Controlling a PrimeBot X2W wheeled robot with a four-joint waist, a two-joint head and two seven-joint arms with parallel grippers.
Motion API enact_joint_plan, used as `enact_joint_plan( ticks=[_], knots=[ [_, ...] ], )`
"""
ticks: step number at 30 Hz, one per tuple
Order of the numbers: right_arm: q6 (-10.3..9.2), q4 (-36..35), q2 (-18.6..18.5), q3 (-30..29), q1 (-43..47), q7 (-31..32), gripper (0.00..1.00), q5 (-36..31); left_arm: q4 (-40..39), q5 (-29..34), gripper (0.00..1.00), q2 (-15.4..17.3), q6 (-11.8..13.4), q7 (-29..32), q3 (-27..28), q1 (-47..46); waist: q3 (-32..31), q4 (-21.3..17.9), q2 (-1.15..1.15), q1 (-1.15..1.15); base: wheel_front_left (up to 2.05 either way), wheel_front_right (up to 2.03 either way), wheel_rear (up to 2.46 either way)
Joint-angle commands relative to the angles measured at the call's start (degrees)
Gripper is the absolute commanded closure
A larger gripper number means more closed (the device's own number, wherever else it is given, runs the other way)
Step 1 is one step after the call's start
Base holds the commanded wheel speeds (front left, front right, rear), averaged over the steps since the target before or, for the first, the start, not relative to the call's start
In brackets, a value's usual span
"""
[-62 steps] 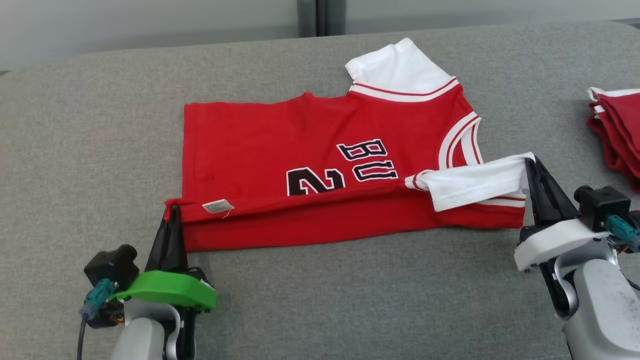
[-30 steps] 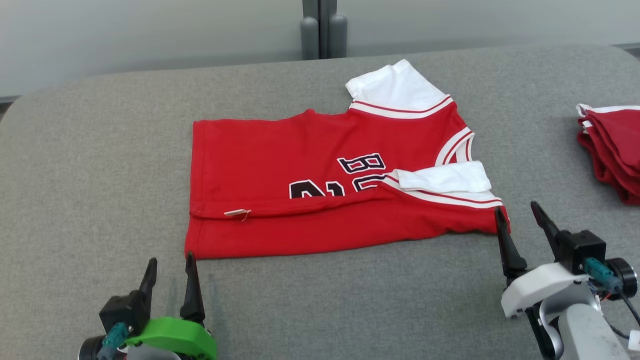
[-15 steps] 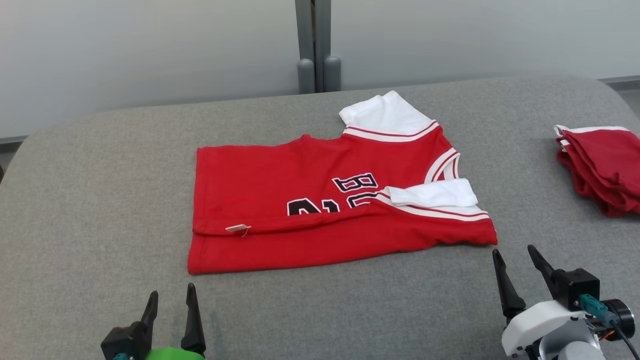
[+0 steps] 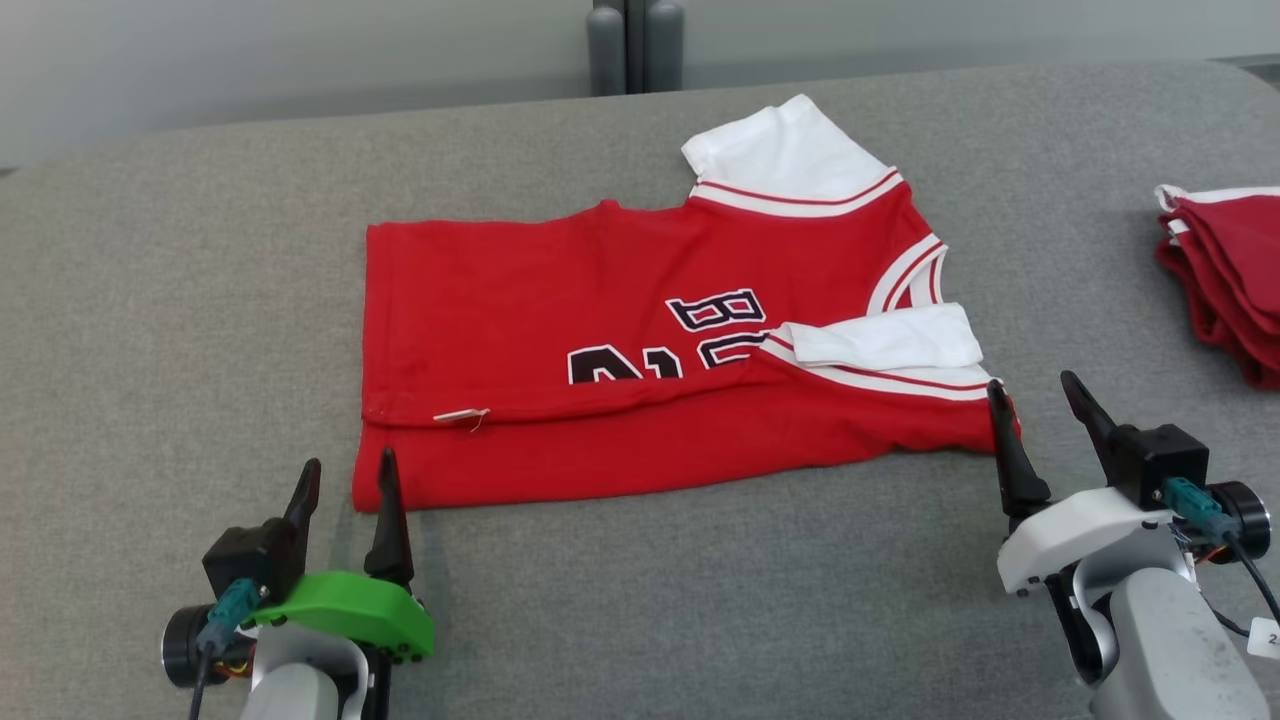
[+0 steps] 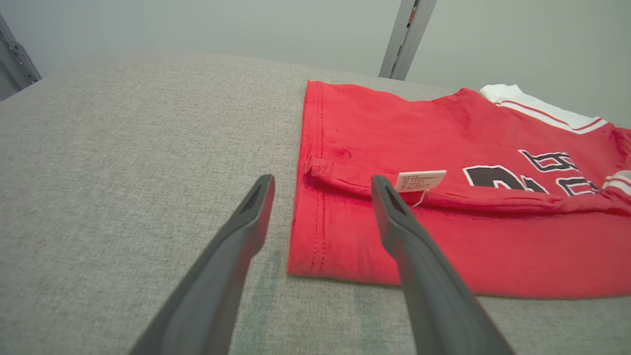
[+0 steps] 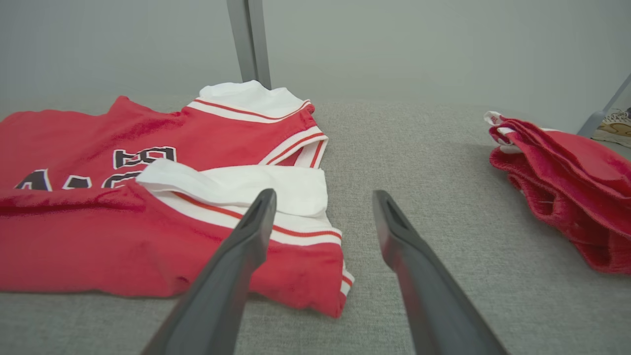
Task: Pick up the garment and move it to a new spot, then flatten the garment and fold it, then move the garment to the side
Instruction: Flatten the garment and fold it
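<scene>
Mid-fold: the shirt (image 4: 560, 300) lies with its near edge turned over. Your left gripper (image 4: 349, 458) and right gripper (image 4: 1030, 381) sit empty, jaws apart; next, you likely grasp the near edge.

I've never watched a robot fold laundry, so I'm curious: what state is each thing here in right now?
red jersey: lying flat, near edge folded over.
near white sleeve: folded onto the jersey.
left gripper: open, empty.
right gripper: open, empty.
pile of red garments: stacked at the right.
</scene>
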Motion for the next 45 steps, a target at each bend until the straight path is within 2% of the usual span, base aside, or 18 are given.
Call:
enact_joint_plan(
  ticks=[1,9,16,17,18,19,20,21,22,23,24,25,28,36,41,45],
  knots=[
    [-0.1,0.86,0.05,-0.33,-1.22,-0.12,0.0,-0.73,0.74,0.61,0.0,0.36,-0.17,-0.01,0.2,-1.64,3.94,-0.01,0.0,0.0,0.0,0.0,0.0],
    [-0.1,6.29,0.84,-1.99,-5.31,-0.12,0.0,-4.06,6.41,1.31,0.0,0.37,-0.82,-0.02,0.17,-6.78,8.62,-0.31,0.0,0.0,0.0,0.0,0.0],
    [-0.12,11.03,1.12,-3.63,-4.66,0.18,0.0,-5.12,11.05,-0.19,0.0,0.29,-0.33,0.29,-1.02,-6.98,9.28,-0.05,0.0,0.0,0.0,0.0,0.0],
    [-0.12,11.65,1.18,-3.68,-4.32,0.29,0.05,-4.99,11.89,-0.38,0.0,0.27,-0.21,0.45,-1.31,-6.8,9.23,-0.01,0.0,0.0,0.0,0.0,0.0],
    [-0.12,12.08,1.22,-3.6,-4.11,0.3,0.49,-4.77,12.43,-0.72,0.0,0.24,-0.12,0.47,-1.49,-6.73,9.18,0.03,0.0,0.0,0.0,0.0,0.0],
    [-0.12,12.65,1.26,-3.24,-3.84,0.32,0.71,-4.57,12.97,-0.91,0.0,0.24,-0.03,0.47,-1.71,-6.75,9.1,0.09,0.0,0.0,0.0,0.0,0.0],
    [-0.12,12.98,1.29,-2.98,-3.68,0.35,1.0,-4.32,13.69,-1.23,0.0,0.23,0.01,0.47,-1.95,-6.71,9.0,0.13,0.0,0.0,0.0,0.0,0.0],
    [-0.12,13.22,1.32,-2.76,-3.59,0.35,1.0,-4.13,14.64,-1.64,0.0,0.23,0.01,0.53,-2.26,-6.61,8.92,0.18,0.0,0.0,0.0,0.0,0.0],
    [-0.12,13.27,1.34,-2.63,-3.55,0.35,1.0,-3.9,15.12,-1.76,0.12,0.23,0.07,0.55,-2.4,-6.72,8.86,0.21,0.0,0.0,0.0,0.0,0.0],
    [-0.12,13.1,1.24,-2.55,-3.54,0.35,1.0,-3.5,15.77,-2.1,0.61,0.23,0.03,0.56,-2.59,-6.86,8.77,0.23,0.0,0.0,0.0,0.0,0.0],
    [-0.13,12.58,1.13,-2.4,-3.68,0.35,1.0,-3.14,16.35,-2.41,0.93,0.23,-0.09,0.62,-2.79,-7.0,8.73,0.26,0.0,0.0,0.0,0.0,0.0],
    [-0.12,12.14,1.11,-2.2,-3.83,0.33,1.0,-2.85,16.61,-2.7,1.0,0.22,-0.29,0.65,-2.91,-7.09,8.66,0.3,0.0,0.0,0.0,0.0,0.0],
    [-0.12,10.23,1.22,-1.75,-4.21,0.16,1.0,-1.7,16.01,-3.4,1.0,0.09,-1.01,0.64,-3.38,-7.58,8.31,0.46,0.0,0.0,0.0,0.0,0.0],
    [-0.11,5.3,0.85,-1.06,-7.22,-0.08,1.0,2.38,6.2,-4.54,1.0,0.34,-2.29,0.0,-2.05,-9.3,5.1,0.87,0.0,0.0,0.0,0.0,0.0],
    [-0.11,6.54,-0.94,-0.12,-11.13,-0.08,1.0,5.16,3.11,-3.77,1.0,0.35,-2.52,0.0,0.19,-11.37,1.61,0.81,0.0,0.0,0.0,0.0,0.0],
    [-0.11,8.96,-2.3,0.71,-12.75,-0.08,1.0,7.34,3.74,-3.63,1.0,0.38,-2.71,0.0,1.66,-10.63,-1.29,0.55,0.0,0.0,0.0,0.0,0.0]
  ],
)
